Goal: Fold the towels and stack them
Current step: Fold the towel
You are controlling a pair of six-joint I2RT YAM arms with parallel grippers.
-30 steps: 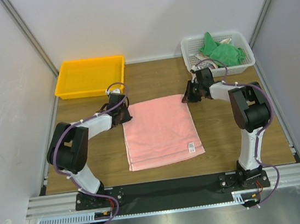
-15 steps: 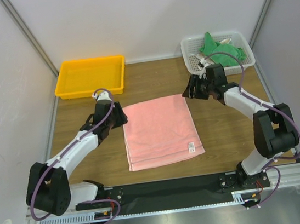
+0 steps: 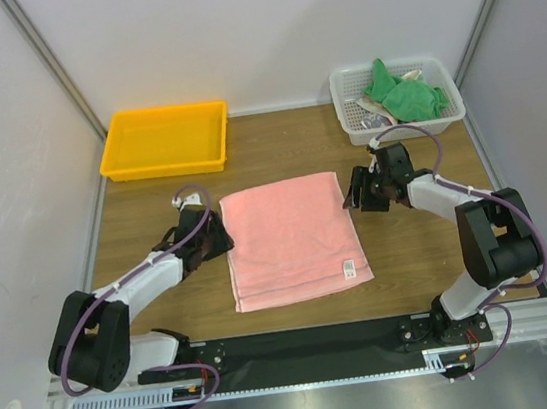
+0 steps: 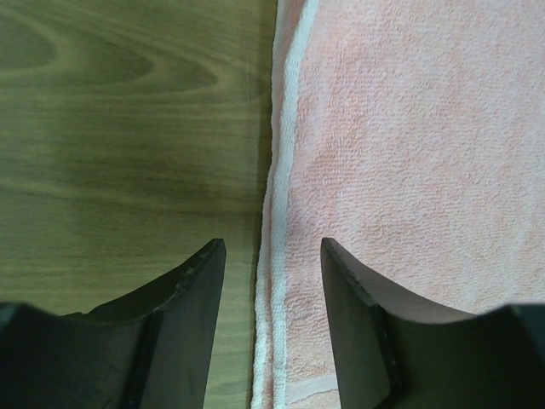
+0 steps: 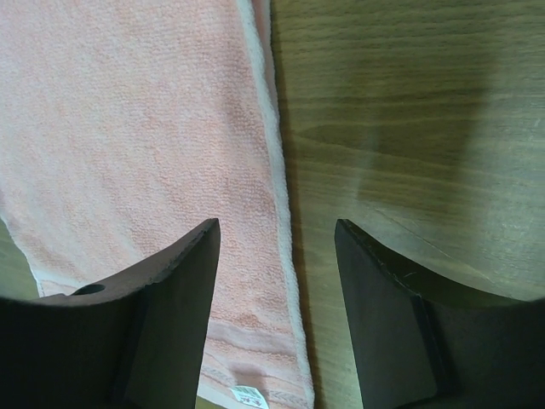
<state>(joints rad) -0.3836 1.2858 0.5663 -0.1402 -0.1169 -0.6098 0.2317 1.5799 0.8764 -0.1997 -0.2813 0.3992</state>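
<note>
While the salmon-pink towel (image 3: 293, 240) is lying folded flat on the table (image 3: 276, 149) at the centre of the frame, the left pincer (image 3: 219, 238) is sitting just beside its left edge. The right pincer (image 3: 357, 193) is sitting by its upper right corner. Both are standing with jaws apart, gripping nothing. Green towels (image 3: 403, 97) are lying crumpled in the white basket (image 3: 343, 104) at upper right, and a yellow tray (image 3: 163, 166) is resting at upper left.

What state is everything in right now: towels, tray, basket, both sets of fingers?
pink towel: folded, lying flat on the table, not gripped
green towels: crumpled, unfolded, in the basket
white basket: upright, holding the green towels
yellow tray: upright, no towel in it
left fingers: open, straddling the pink towel's left edge
right fingers: open, straddling its right edge
</note>
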